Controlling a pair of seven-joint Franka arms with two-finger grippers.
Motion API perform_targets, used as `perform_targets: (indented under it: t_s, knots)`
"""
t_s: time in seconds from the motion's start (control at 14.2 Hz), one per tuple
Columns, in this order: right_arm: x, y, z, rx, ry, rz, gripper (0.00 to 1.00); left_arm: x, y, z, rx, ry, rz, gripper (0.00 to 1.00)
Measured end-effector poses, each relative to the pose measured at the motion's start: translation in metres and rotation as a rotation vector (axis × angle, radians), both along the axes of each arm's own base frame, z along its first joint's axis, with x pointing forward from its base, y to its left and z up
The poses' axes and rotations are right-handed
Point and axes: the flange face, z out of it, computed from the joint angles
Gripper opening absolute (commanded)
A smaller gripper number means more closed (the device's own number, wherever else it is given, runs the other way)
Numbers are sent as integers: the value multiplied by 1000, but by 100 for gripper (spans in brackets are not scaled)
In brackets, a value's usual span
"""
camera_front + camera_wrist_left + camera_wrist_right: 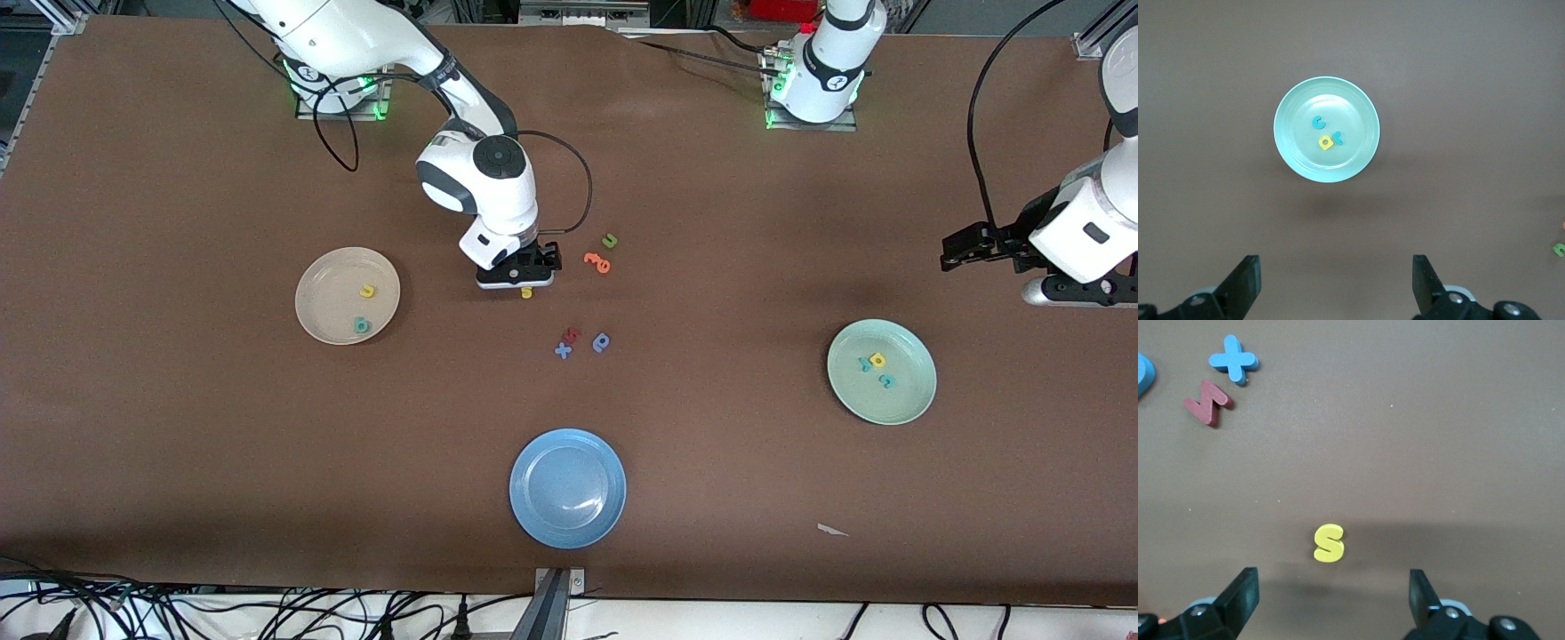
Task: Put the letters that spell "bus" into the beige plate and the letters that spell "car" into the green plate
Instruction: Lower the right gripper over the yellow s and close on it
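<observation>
Right wrist view — yellow "s" [1329, 543] unobstructed.

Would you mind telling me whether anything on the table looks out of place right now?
Only the yellow "s": it lies on the bare table under the open right pincer, while the yellow "u" and teal "b" are already in the beige plate. Nothing looks spilled or damaged.
</observation>
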Motion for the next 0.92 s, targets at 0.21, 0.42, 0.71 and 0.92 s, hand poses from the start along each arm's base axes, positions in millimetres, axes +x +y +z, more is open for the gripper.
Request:
perform_targets:
  t_s: [0.21,0.42,0.71,0.92]
  knots:
    - [-1,0,-9,-29,-20,69,98,0,0,0,0,0,0,100]
    - [-4,1,-28,-48,-20,109,95,0,0,0,0,1,0,100]
    - [-3,4,-31,-27,-27,117,65,0,0,0,0,1,0,100]
    - [-1,7,-27,-17,-34,119,54,0,0,-1,0,1,0,100]
